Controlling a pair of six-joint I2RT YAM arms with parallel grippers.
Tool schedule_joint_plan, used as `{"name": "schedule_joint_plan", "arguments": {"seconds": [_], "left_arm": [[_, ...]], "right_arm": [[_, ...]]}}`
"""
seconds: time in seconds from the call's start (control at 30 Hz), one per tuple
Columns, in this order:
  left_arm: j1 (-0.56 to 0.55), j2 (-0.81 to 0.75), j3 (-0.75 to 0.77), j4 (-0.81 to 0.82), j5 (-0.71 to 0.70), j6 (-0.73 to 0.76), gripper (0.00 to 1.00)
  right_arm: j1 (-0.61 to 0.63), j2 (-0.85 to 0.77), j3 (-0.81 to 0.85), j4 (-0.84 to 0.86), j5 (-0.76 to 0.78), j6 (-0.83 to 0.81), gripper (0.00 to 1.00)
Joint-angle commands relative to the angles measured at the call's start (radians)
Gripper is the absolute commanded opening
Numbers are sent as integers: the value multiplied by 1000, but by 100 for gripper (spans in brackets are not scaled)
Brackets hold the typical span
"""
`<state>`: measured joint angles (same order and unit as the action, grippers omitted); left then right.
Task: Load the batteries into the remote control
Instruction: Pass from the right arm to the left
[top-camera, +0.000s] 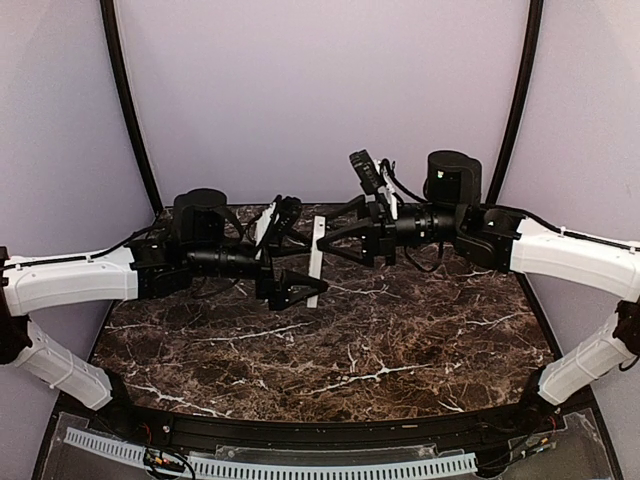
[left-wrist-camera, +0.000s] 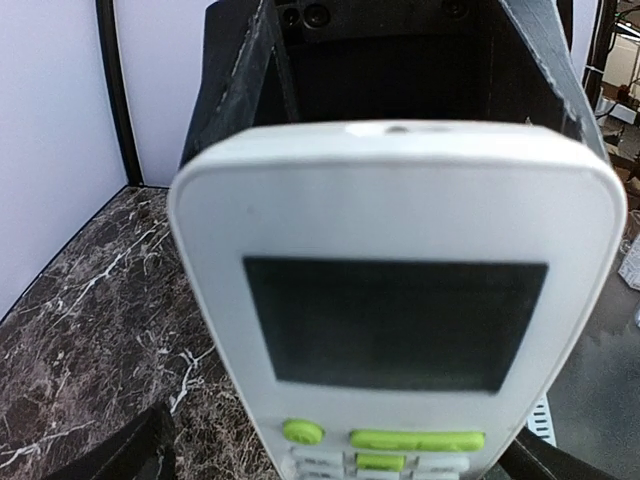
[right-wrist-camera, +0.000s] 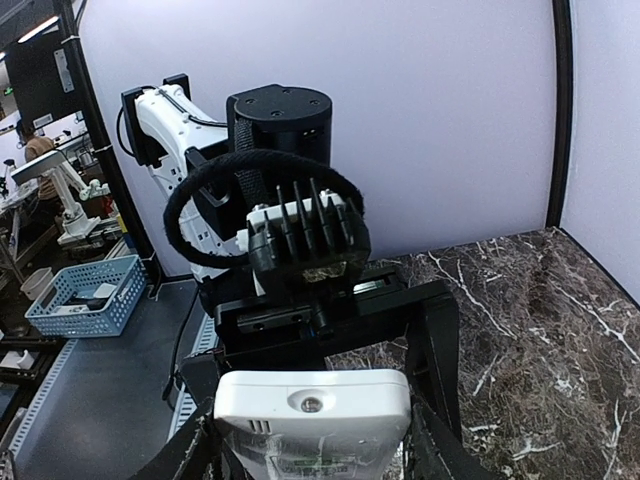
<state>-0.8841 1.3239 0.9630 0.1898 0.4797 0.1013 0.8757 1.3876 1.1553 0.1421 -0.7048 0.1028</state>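
Right gripper (right-wrist-camera: 314, 452) of mine pinches the remote control (right-wrist-camera: 312, 405) by its edges, a smooth white plastic slab with rounded corners, upright over the veined dark marble table (top-camera: 350, 350). My left gripper (top-camera: 305, 287) stands spread around its green buttons, seemingly clear of it.

Between the matt black plastic right jaws, the remote control (left-wrist-camera: 400, 200) is smooth white plastic with a glossy dark screen (left-wrist-camera: 395, 325) and rubbery-looking green buttons (left-wrist-camera: 416, 439), above the polished, white-veined brown marble-look surface (left-wrist-camera: 80, 330).
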Motion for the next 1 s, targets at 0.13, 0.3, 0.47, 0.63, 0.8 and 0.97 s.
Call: {"name": "schedule_joint_plan", "arguments": {"seconds": [0.13,0.3,0.47,0.63,0.8,0.97], "left_arm": [[1,23,44,77,162,-29,88],[0,18,35,87,201,-40,53],[0,-2,26,70,175,-45,24],[0,4,49,-94,16,-69,22],[-1,221,218,-497,-305,-154,22],[-50,486,387,-753,-519,-140,24]], "right_arm": [[-7,6,0,57,-75,11,15],[-6,14,1,60,-87,21,15],[-7,6,-5,33,-66,23,20],[-22,-53,7,-111,182,27,63],[-56,-54,75,-369,535,77,73],[-80,-15,113,-584,824,148,74]]}}
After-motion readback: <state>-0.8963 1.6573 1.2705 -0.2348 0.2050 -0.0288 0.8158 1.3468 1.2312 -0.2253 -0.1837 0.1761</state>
